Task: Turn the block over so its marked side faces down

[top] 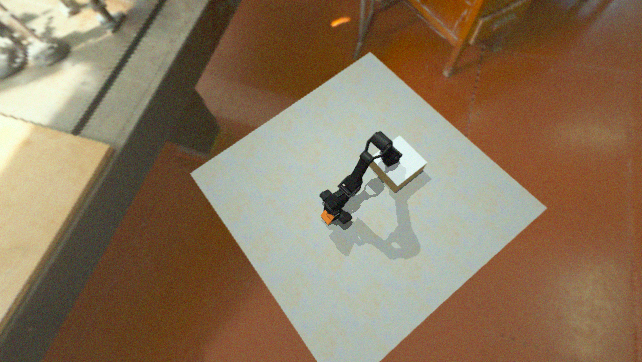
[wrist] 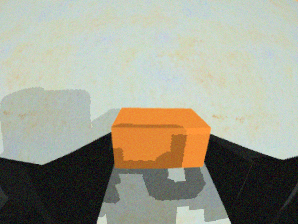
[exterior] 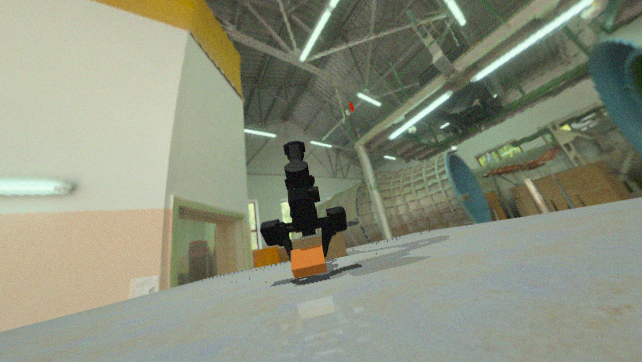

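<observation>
An orange block sits between the two black fingers of my gripper. The gripper is shut on the block and holds it tilted, just above the pale grey table top. In the exterior view the block's low edge is close to its shadow on the table. In the wrist view the block's near face is partly shaded. I cannot tell which face carries the mark.
The arm's base stands on a white and tan box on the table. Red-brown floor surrounds the table. An orange-legged piece of furniture stands beyond the far edge.
</observation>
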